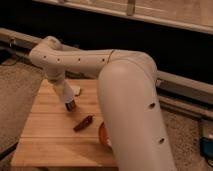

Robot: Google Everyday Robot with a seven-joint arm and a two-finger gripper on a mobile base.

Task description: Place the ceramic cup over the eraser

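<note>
You have one container in sight: an orange bowl point(102, 134) at the right side of the wooden worktop point(45, 135), mostly hidden behind the arm's big forearm. Only a sliver of its rim shows, so you cannot tell what, if anything, is in it.

Count of loose things on the worktop: one dark red chili point(83, 122) lying near the middle, tilted, just left of the bowl; one small pale lump point(76, 90) near the back edge, just beside the wrist. You cannot pick out the eraser; if it is on the worktop, the arm or the end effector covers it.

The arm point(130, 100) comes in from the lower right, its thick white forearm filling the right half of the view. It bends at an elbow at upper left over the worktop's back left corner, and the wrist turns steeply down and slightly right from there. The end effector point(69, 104) sits over the worktop, left of centre, behind and to the left of the chili and apart from it. At its tip you see a short whitish tapered shape with a dark end nearest the wood; this is the gripper's own body and its fingers, with no cup held. Whether the tip touches the wood is not clear.
</note>
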